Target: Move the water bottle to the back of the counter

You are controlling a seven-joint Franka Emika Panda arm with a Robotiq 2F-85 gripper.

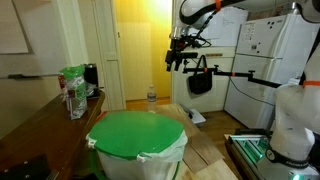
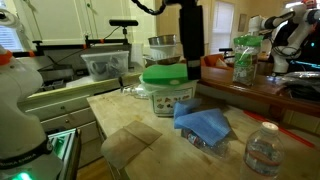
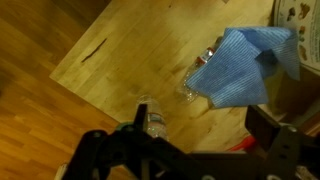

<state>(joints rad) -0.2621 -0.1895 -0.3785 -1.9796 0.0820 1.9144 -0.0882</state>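
Note:
The water bottle (image 2: 263, 150) is small and clear and stands upright on the light wooden table, near the blue cloth (image 2: 205, 122). It also shows in the wrist view (image 3: 150, 121), seen from above beside my left finger, and far off in an exterior view (image 1: 152, 97). My gripper (image 3: 200, 125) is open and empty, high above the table in both exterior views (image 1: 180, 55) (image 2: 188, 55). The dark brown counter (image 1: 30, 130) (image 2: 262, 88) runs along the side.
A round white bin with a green lid (image 2: 168, 88) (image 1: 138, 135) stands on the table. A green-and-white bag (image 1: 73, 90) (image 2: 245, 55) stands on the counter. A second clear object (image 3: 195, 85) lies partly under the blue cloth (image 3: 245, 62).

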